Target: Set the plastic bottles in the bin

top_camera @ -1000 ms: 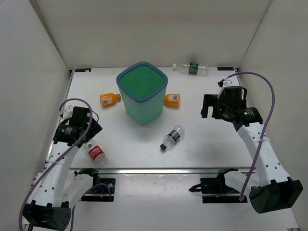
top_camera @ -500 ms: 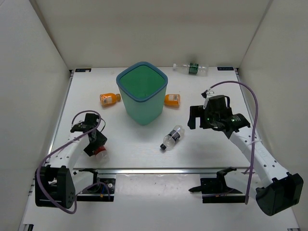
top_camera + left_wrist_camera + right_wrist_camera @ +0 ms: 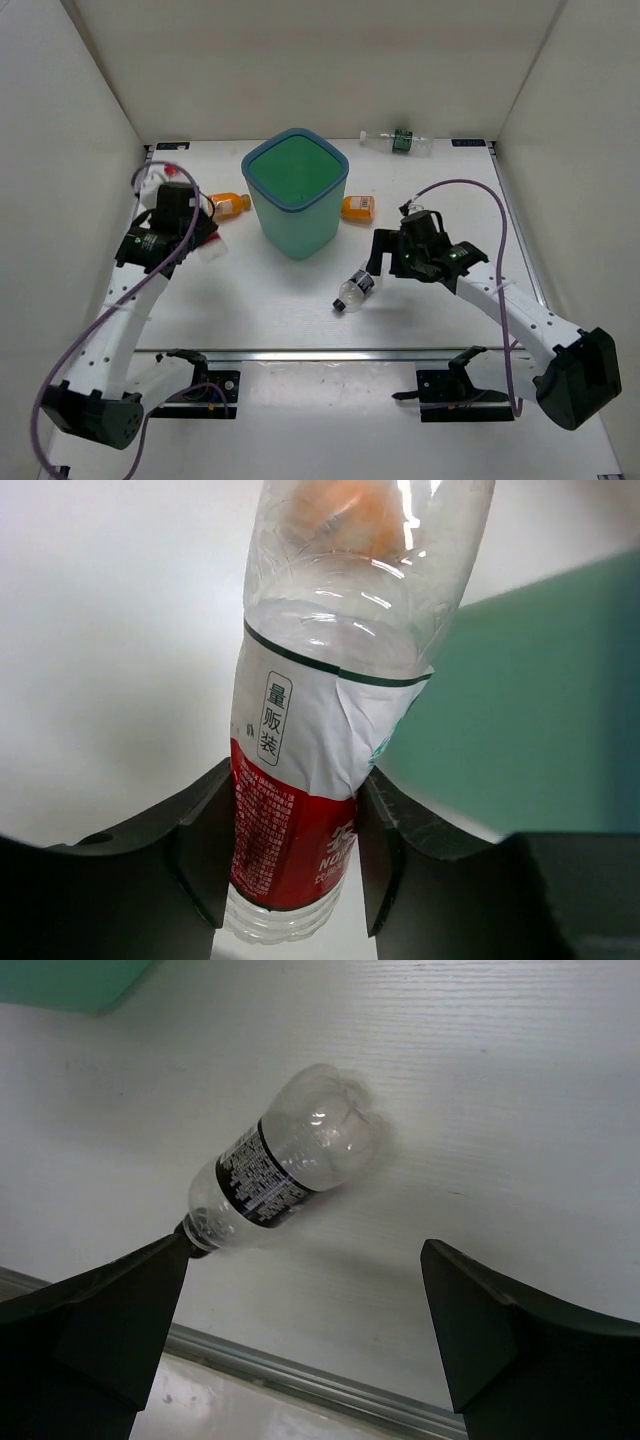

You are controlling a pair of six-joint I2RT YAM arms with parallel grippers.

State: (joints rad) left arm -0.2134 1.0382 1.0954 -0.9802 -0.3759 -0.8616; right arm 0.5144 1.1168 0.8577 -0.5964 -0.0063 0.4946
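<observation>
My left gripper (image 3: 295, 850) is shut on the clear bottle with the red label (image 3: 300, 780), gripping it at the label and holding it off the table. In the top view this left gripper (image 3: 205, 240) hangs left of the teal bin (image 3: 300, 232), whose wall (image 3: 530, 710) shows beside the held bottle. My right gripper (image 3: 305, 1245) is open, just behind the clear bottle with the dark label (image 3: 275, 1180), which lies on the table. The same bottle (image 3: 357, 288) sits below the right gripper (image 3: 375, 262) in the top view.
An orange bottle (image 3: 232, 204) lies left of the bin and another (image 3: 357, 207) to its right. A clear bottle with a green label (image 3: 402, 142) lies at the back wall. A metal rail (image 3: 300, 1380) runs along the table's near edge.
The left gripper shut on the red-label bottle near the front left and lifted it up beside the bin. The right arm moved down and left to the dark-label bottle.
</observation>
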